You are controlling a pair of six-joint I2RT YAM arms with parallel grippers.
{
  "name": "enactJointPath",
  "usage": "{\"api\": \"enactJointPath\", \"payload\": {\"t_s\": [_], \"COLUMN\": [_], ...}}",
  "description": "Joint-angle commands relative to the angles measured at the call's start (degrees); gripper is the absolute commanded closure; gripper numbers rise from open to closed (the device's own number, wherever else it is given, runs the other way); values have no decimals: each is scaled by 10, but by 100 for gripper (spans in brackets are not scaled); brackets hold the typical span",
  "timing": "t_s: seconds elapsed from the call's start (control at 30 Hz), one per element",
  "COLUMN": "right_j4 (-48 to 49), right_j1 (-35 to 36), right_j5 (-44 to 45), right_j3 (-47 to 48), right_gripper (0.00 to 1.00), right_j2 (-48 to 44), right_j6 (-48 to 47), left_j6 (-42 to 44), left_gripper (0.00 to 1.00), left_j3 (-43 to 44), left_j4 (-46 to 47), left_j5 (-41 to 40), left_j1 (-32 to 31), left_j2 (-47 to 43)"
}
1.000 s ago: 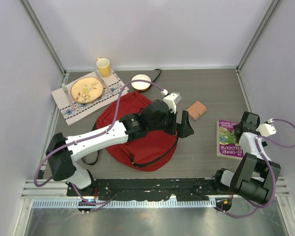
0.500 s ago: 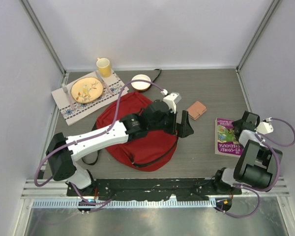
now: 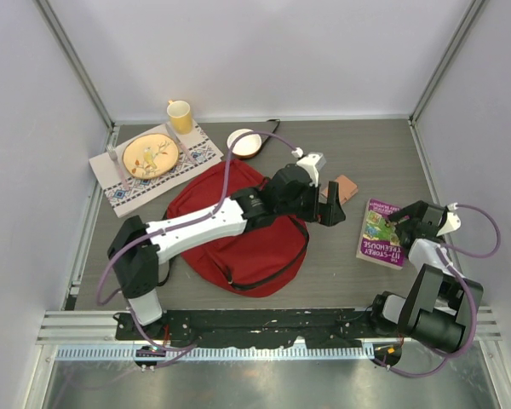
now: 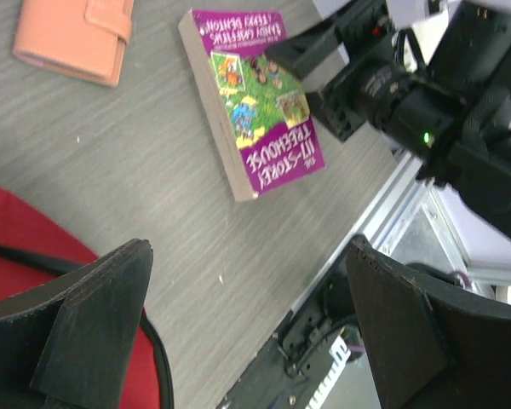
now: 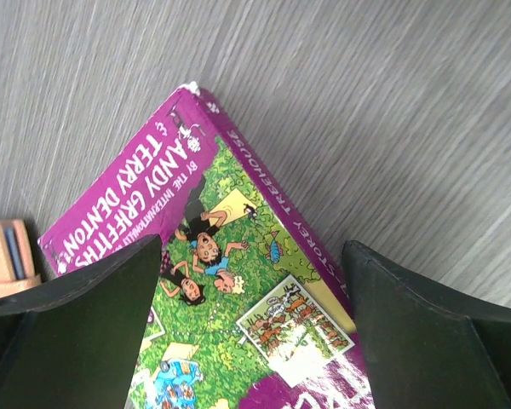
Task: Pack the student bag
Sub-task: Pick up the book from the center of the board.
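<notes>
Beside the student bag (image 3: 255, 256), just off its right edge, the left gripper (image 3: 330, 211) hangs with its jaws spread wide and nothing between them. It is released, and on the move, heading toward the book. The bag lies flat on the table (image 3: 366, 145) with the left arm stretched across it. Whether its zip is open I cannot tell.

Farther right of the bag, well apart from it, a purple-covered book (image 3: 380, 232) lies flat, cover up and skewed. The right gripper (image 3: 400, 223) is at the book's edge farthest from the bag. In its wrist view its fingers (image 5: 77, 298) stand parted over the cover, not clamped on it, though they must be touching the book. My reading is that this arm is already sliding the book toward the bag—likely the first item to go in. Between bag and book, a little farther back, sits a peach wallet (image 3: 345, 187), a likely next candidate.

Behind the bag to its left, a patterned placemat (image 3: 119, 194) carries a plate (image 3: 134, 152), with a yellow cup (image 3: 180, 114) beyond it. A white bowl (image 3: 244, 142) sits just behind the bag—together a meal setting, by the look of it, not things to pack.

Counted: one bag, one book, one wallet, one placemat, one plate, one cup, one bowl, two grippers.
</notes>
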Motion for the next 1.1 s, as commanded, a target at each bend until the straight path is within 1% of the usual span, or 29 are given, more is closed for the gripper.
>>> {"api": "enactJointPath", "payload": {"t_s": [0.0, 0.17, 0.2, 0.37, 0.43, 0.53, 0.63, 0.7, 0.73, 0.83, 0.93, 1.07], "right_j4": [-68, -81, -86, -85, -90, -105, -108, -114, -115, -119, -116, -95], "right_j1": [10, 11, 11, 11, 11, 11, 11, 11, 11, 11, 11, 11], "right_j5": [-98, -114, -120, -168, -169, -170, -170, -154, -145, -107, -91, -107], "right_j3": [-29, -27, -27, -26, -19, -2, 5, 7, 6, 4, 1, -11], "right_gripper": [9, 9, 9, 9, 9, 9, 9, 9, 9, 8, 8, 8], "right_j2": [2, -15, -19, -54, -63, -66, -62, -61, -61, -63, -60, -53], "right_j6": [0, -13, -13, -11, -13, -20, -22, -24, -23, -25, -22, -18], "left_j6": [4, -8, -11, -29, -39, -48, -57, -63, -64, -69, -68, -65], "left_gripper": [0, 0, 0, 0, 5, 5, 6, 8, 11, 13, 14, 14], "left_j3": [82, 163, 169, 224, 238, 253, 263, 265, 263, 253, 250, 257], "left_j4": [40, 27, 30, 22, 24, 25, 25, 26, 27, 42, 48, 50], "left_j5": [18, 53, 60, 114, 130, 155, 175, 184, 188, 194, 187, 187], "left_j1": [13, 15, 15, 16, 16, 16, 16, 15, 15, 15, 16, 16], "left_j2": [71, 161, 190, 271, 303, 336, 359, 374, 376, 374, 367, 366]}}
